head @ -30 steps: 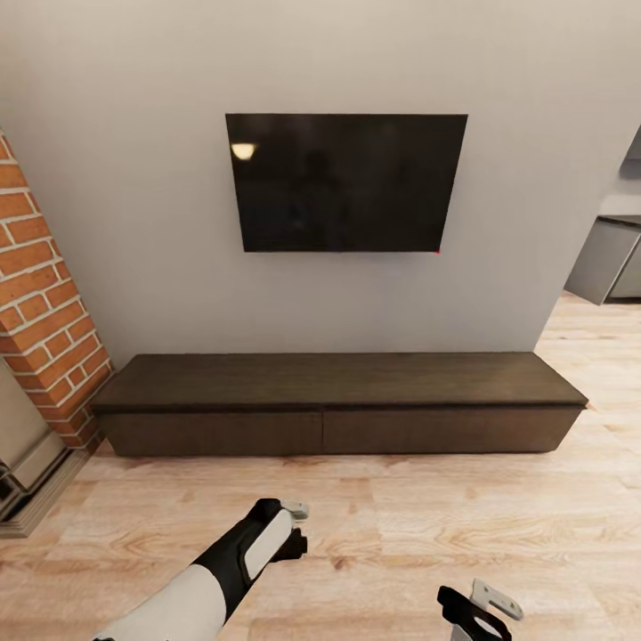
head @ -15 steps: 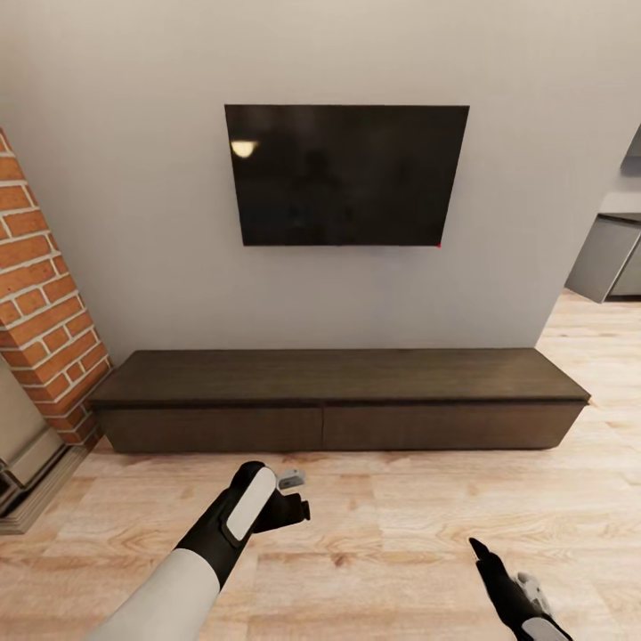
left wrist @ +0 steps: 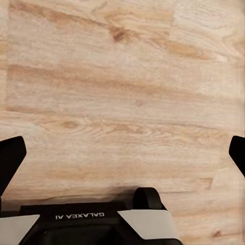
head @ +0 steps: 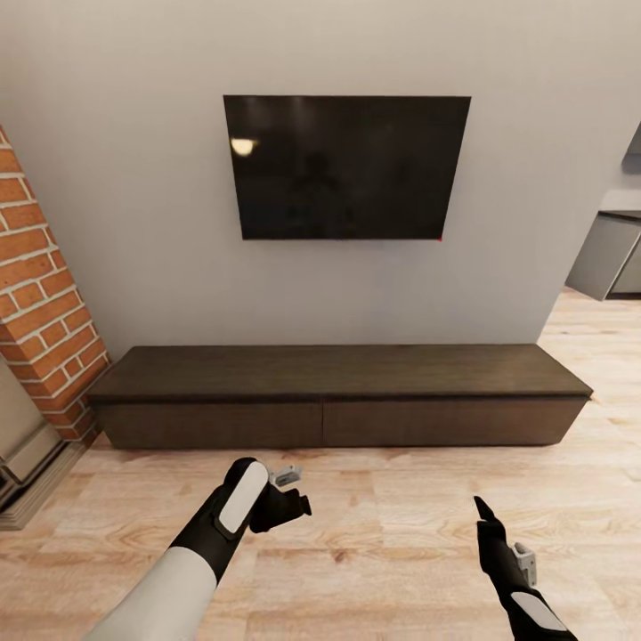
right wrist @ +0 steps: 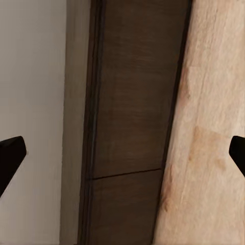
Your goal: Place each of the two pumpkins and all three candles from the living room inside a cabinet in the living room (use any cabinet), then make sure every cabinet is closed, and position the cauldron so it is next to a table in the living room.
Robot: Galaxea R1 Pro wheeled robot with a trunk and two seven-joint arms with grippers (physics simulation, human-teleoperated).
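Note:
The cabinet (head: 338,396) is a long low dark-brown console against the grey wall, with both flat drawer fronts shut. My left gripper (head: 294,491) hangs open over the wood floor a short way in front of its left half; the left wrist view has bare floor between the wide-apart fingertips (left wrist: 11,158). My right gripper (head: 488,525) is open too, low at the right and pointing toward the cabinet (right wrist: 138,117), whose front and top fill the gap between its fingertips (right wrist: 10,153). The pumpkins, candles and cauldron are out of view.
A black TV (head: 345,167) hangs on the wall above the cabinet. A brick fireplace column (head: 40,294) stands at the left, with a hearth step (head: 36,494) by the floor. Grey kitchen cupboards (head: 610,258) lie beyond the wall's right end. Wood floor (head: 392,534) stretches ahead.
The left arm has reached forward toward the cabinet. The right gripper has turned and risen, its fingers now pointing at the cabinet. The view has crept slightly closer.

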